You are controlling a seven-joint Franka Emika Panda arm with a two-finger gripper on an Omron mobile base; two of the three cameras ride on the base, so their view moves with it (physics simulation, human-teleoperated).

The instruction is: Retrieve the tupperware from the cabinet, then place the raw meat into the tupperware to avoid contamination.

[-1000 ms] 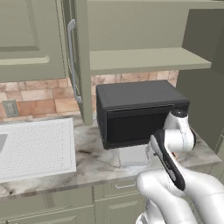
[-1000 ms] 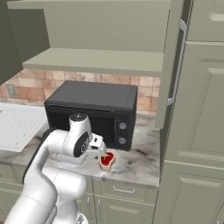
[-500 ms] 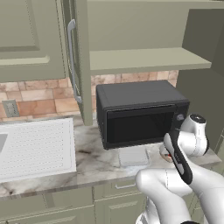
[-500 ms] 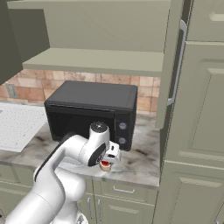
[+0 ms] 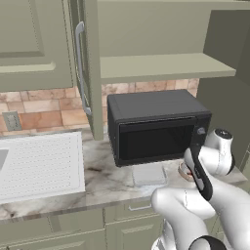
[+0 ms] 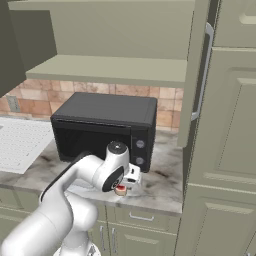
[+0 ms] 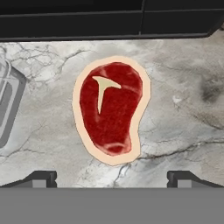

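Gripper (image 7: 112, 177) fingers spread apart, holding nothing, above the steak (image 7: 111, 109). Steak lies flat on the marble counter (image 7: 183, 113); container (image 7: 8, 105) at 9 o'clock, microwave (image 7: 109, 17) at 12 o'clock.

The robot's glossy white arm (image 5: 195, 215) is showing as a chain of fat, rounded tube segments, smooth and swollen at the bends. Dark, near-black rings and a long dark band are running along the seams where the segments join. A round black cap with a small light mark at its centre is sitting on the top joint. In the right base view the white arm (image 6: 65, 200) is ending in a small boxy white hand. Two small dark finger tips (image 7: 39, 178), blocky and grey-faced, are showing in the hand view.
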